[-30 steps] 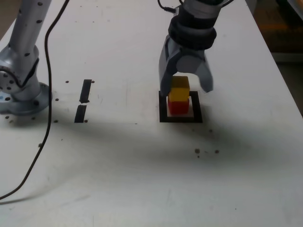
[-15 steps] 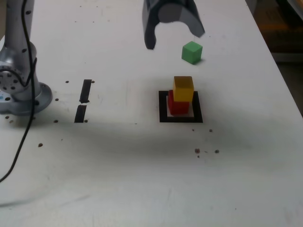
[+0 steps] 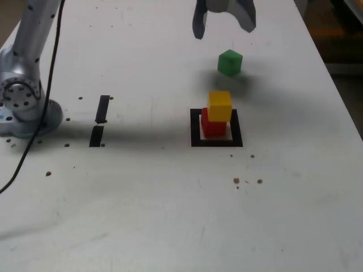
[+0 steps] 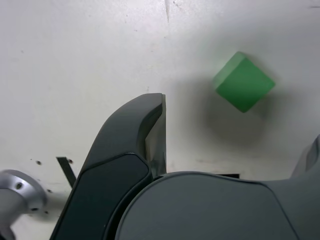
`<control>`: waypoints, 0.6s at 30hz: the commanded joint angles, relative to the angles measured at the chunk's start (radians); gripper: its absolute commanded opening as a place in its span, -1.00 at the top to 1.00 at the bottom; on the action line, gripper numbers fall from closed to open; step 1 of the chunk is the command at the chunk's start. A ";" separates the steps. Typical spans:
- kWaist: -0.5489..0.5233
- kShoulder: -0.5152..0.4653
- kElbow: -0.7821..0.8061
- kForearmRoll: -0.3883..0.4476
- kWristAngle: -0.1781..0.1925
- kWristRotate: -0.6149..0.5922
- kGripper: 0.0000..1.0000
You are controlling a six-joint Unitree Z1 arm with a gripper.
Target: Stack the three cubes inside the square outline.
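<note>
1. Gripper [image 3: 224,22] near the table's far edge, jaws spread, empty.
2. Green cube [image 3: 229,62] [image 4: 243,81] alone on the table [image 3: 142,198], just nearer than the gripper.
3. Yellow cube [image 3: 219,106] atop red cube [image 3: 213,128], inside the square outline [image 3: 195,129], mid-table.

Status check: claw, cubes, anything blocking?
Claw open, empty, above green cube. Yellow cube on red cube inside square outline. Path clear.
</note>
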 commanded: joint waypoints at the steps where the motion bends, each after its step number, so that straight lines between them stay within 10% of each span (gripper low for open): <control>1: 0.022 0.034 0.024 -0.044 0.003 0.221 -0.92; 18: 0.044 0.086 0.168 -0.276 -0.052 0.432 -0.74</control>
